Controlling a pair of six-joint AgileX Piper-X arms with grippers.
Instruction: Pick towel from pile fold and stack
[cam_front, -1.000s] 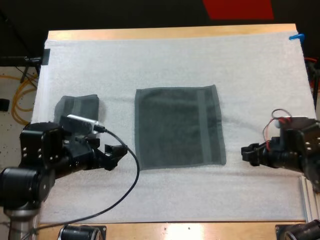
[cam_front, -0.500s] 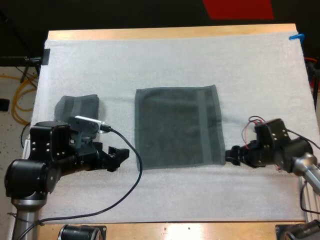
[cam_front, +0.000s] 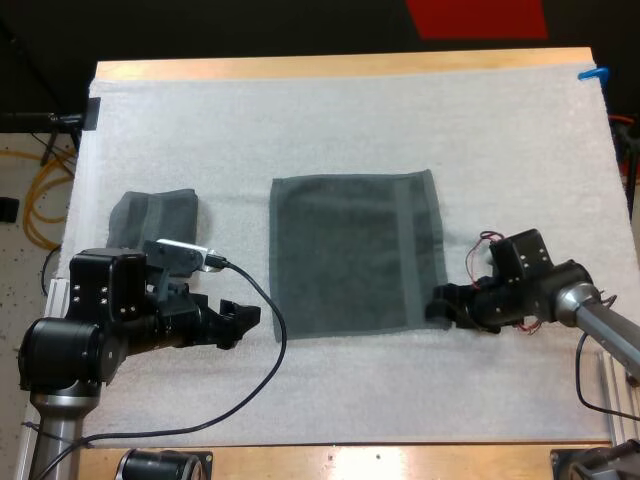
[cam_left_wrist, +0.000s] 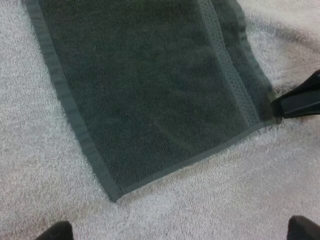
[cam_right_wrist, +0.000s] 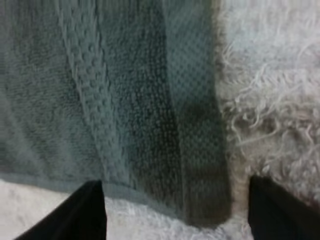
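A dark grey-green towel (cam_front: 355, 255) lies spread flat in the middle of the mat. My right gripper (cam_front: 440, 305) is at its near right corner, open, with the fingers (cam_right_wrist: 277, 210) standing on either side of the corner's hem (cam_right_wrist: 200, 165). My left gripper (cam_front: 240, 320) is open just off the towel's near left corner (cam_left_wrist: 112, 190), clear of the cloth. The left wrist view shows the flat towel (cam_left_wrist: 150, 85) with the right gripper's fingertip (cam_left_wrist: 300, 97) at its far corner. A second towel (cam_front: 155, 213) lies folded at the mat's left, behind my left arm.
The white mat (cam_front: 330, 120) stretches bare beyond the towel to the table's far wooden edge (cam_front: 340, 65). More bare mat (cam_front: 400, 390) lies between the towel and the near edge.
My right gripper has come down and left to the flat towel's near right corner. My left arm has shifted slightly toward the near side. The towels have not moved.
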